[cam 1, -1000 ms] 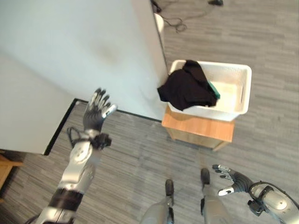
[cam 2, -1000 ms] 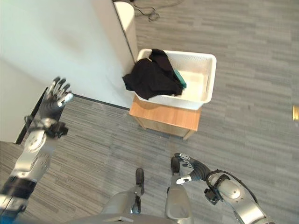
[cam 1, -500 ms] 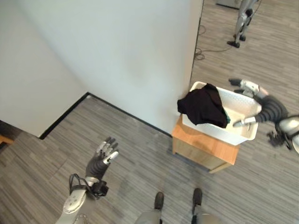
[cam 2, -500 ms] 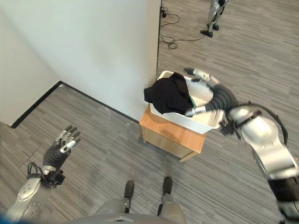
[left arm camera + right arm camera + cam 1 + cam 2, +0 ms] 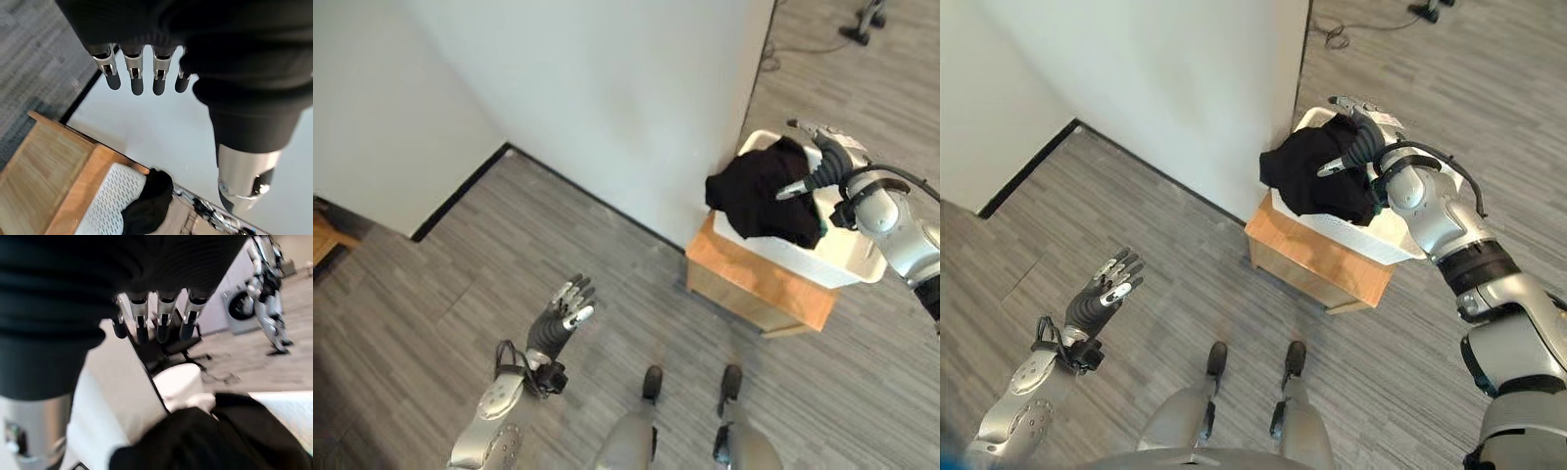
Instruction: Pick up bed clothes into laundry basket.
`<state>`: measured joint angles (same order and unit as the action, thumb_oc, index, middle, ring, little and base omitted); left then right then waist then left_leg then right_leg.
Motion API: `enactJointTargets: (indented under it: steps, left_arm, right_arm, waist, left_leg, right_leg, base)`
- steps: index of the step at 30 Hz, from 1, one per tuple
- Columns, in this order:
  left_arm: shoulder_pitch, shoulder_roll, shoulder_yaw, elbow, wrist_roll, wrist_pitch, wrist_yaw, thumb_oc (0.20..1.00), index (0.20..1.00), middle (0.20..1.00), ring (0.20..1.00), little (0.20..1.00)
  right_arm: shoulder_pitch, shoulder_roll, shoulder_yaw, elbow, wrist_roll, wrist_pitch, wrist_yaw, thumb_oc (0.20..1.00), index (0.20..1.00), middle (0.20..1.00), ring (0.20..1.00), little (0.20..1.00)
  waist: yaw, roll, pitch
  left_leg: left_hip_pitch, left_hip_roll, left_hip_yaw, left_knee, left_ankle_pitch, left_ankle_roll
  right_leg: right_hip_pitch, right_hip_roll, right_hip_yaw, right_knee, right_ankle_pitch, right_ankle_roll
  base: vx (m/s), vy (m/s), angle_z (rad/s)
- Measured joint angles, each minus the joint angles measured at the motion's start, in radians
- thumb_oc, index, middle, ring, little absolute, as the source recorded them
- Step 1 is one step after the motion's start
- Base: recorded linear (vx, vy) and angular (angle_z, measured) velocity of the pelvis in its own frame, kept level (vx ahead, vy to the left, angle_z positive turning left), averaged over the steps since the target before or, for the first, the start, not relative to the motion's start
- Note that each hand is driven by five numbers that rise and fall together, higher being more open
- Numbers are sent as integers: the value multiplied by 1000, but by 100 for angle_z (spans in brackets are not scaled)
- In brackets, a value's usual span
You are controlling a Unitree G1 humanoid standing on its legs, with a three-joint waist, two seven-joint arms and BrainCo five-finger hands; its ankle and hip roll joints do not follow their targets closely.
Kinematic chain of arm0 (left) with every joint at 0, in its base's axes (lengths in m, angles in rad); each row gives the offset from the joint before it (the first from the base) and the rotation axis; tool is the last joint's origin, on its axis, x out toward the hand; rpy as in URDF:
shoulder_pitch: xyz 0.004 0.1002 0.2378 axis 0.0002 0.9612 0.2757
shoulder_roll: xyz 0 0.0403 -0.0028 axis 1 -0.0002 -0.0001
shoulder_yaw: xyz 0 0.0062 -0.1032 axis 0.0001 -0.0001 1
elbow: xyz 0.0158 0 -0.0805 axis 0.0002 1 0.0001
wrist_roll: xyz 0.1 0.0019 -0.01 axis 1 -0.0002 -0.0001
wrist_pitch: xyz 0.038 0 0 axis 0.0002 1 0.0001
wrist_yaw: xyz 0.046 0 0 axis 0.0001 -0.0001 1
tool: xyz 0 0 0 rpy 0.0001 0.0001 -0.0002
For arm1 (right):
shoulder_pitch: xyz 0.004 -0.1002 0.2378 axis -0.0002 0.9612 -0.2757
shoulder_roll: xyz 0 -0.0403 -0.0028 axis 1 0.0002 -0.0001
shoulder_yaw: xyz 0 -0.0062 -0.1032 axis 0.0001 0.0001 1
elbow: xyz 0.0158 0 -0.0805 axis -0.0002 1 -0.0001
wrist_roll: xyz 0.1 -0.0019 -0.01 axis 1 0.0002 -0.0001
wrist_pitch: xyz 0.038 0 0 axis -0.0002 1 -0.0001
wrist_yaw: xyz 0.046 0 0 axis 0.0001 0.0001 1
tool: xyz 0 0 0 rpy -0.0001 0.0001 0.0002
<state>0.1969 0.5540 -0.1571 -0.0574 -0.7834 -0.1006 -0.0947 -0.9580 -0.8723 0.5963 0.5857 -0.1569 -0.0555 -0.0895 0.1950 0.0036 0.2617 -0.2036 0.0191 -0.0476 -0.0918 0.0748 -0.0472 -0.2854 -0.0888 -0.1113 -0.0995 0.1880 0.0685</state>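
Observation:
A black garment (image 5: 759, 201) lies heaped in the white laundry basket (image 5: 847, 266) and hangs over its near-left rim. A bit of teal cloth (image 5: 822, 228) peeks out beside it. My right hand (image 5: 1361, 137) is just above the black garment at the basket's far-left corner, fingers straight and thumb spread, gripping nothing; in the right wrist view its fingers (image 5: 164, 318) point out over the black cloth (image 5: 210, 440). Well above the floor, my left hand (image 5: 563, 313) is raised with open fingers (image 5: 134, 73), well left of the basket.
The basket rests on a low wooden stand (image 5: 1317, 264) against the corner of a white wall (image 5: 607, 98) with a black baseboard. A wooden piece (image 5: 328, 235) shows at the left edge. Grey plank floor lies between my left hand and the stand.
My right hand rose from beside my legs to the basket, then shifted onto the black garment's side. My left hand came down a little and back from the wall. The camera also moved.

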Motion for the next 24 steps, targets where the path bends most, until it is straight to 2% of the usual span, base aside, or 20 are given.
enactJointTargets:
  steps: [3, 11, 16, 20, 24]
  left_arm:
    - [-22, 1, -4, 0, 0, 0, 3, 1000, 1000, 1000, 1000, 1000]
    - [-66, 1, -4, 36, 0, -7, 20, 1000, 1000, 1000, 1000, 1000]
    - [-81, 0, -4, 36, 0, -9, 31, 1000, 1000, 1000, 1000, 1000]
    - [-83, -1, -6, 36, 0, -17, 40, 1000, 1000, 1000, 1000, 1000]
    - [-89, -2, -7, 44, 0, -23, 49, 1000, 1000, 1000, 1000, 1000]
  right_arm:
    - [-95, 34, 13, 133, 6, 6, -16, 1000, 1000, 1000, 1000, 1000]
    - [-180, 88, 44, 256, 26, 28, -33, 1000, 1000, 1000, 1000, 1000]
    - [-198, 119, 52, 328, 64, 27, -33, 1000, 1000, 1000, 1000, 1000]
    - [-244, 150, 81, 416, 89, 28, -33, 1000, 1000, 1000, 1000, 1000]
    - [-249, 170, 79, 487, 95, 24, -35, 1000, 1000, 1000, 1000, 1000]
  waist:
    - [0, 2, 35]
    - [5, 12, 89]
    - [4, 13, 99]
    - [5, 11, 100]
    - [10, 10, 128]
  left_leg:
    - [-29, -2, -10, 0, 7, -3]
    - [-55, -2, -19, 0, 8, -3]
    - [-57, -2, -19, 0, 8, -4]
    - [-109, -1, -19, 7, 14, -7]
    - [-128, 2, -22, 13, 15, -9]
  right_leg:
    - [-27, -2, -3, 0, 6, 0]
    - [-46, -3, -16, 0, 6, 0]
    - [-49, -3, -16, 0, 5, 0]
    - [-97, 0, -17, 0, 12, -6]
    - [-111, 2, -20, 0, 16, -11]
  base:
    - [-41, 21, 5]
    - [-28, 27, 4]
    - [-7, 2, -1]
    - [-16, 3, 1]
    - [-3, 8, 2]
